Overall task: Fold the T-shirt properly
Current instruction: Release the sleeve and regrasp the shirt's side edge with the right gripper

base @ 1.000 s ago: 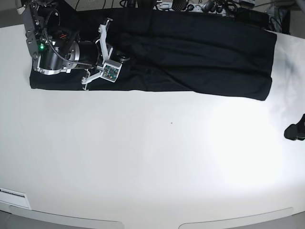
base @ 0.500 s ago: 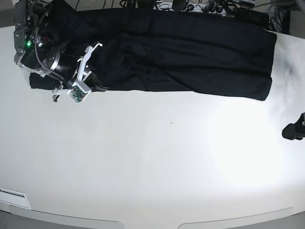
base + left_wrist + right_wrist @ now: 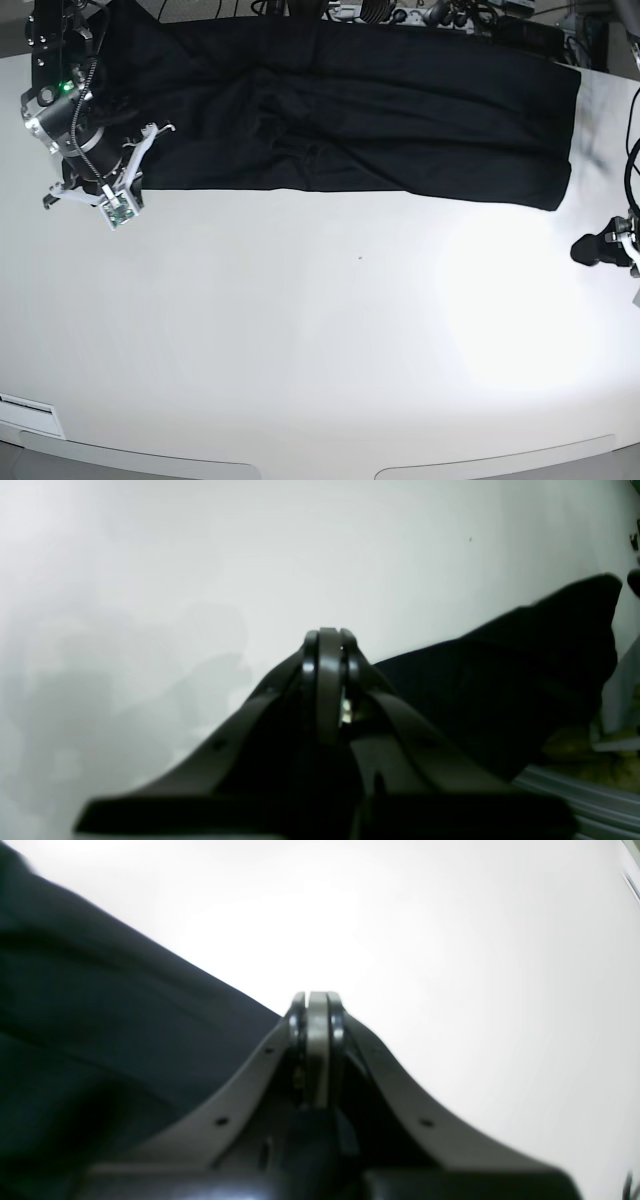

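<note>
we see the large plain black soft-fabric t-shirt lying along the white table's far edge; both grippers, right beside its end, left well apart, are pressed together, empty.

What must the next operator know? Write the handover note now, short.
T-shirt: lies as a long dark band along the far side of the table, rumpled near its middle.
Left gripper: shut, empty, over bare table off one end of the T-shirt.
Right gripper: shut, empty, by the T-shirt's edge at the other end.
Done: apparently folded lengthwise.
Left: likely folding the band's ends over.
</note>
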`<act>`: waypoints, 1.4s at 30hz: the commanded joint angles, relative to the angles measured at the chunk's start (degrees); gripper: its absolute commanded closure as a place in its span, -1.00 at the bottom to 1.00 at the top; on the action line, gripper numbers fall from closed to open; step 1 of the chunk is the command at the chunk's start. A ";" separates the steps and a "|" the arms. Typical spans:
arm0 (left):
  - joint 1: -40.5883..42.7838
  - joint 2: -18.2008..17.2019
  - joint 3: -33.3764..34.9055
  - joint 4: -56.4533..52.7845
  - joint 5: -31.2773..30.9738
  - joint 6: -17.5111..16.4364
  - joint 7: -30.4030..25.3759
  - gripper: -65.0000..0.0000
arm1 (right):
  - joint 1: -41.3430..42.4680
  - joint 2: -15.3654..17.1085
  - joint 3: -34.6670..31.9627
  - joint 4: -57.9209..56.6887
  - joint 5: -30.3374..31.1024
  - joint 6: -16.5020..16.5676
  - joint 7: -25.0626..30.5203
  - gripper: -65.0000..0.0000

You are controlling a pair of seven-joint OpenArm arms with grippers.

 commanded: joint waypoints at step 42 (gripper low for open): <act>12.15 -4.07 -13.70 0.70 -6.47 1.09 0.01 1.00 | 1.79 -3.17 -1.44 -18.45 4.42 -0.52 2.58 1.00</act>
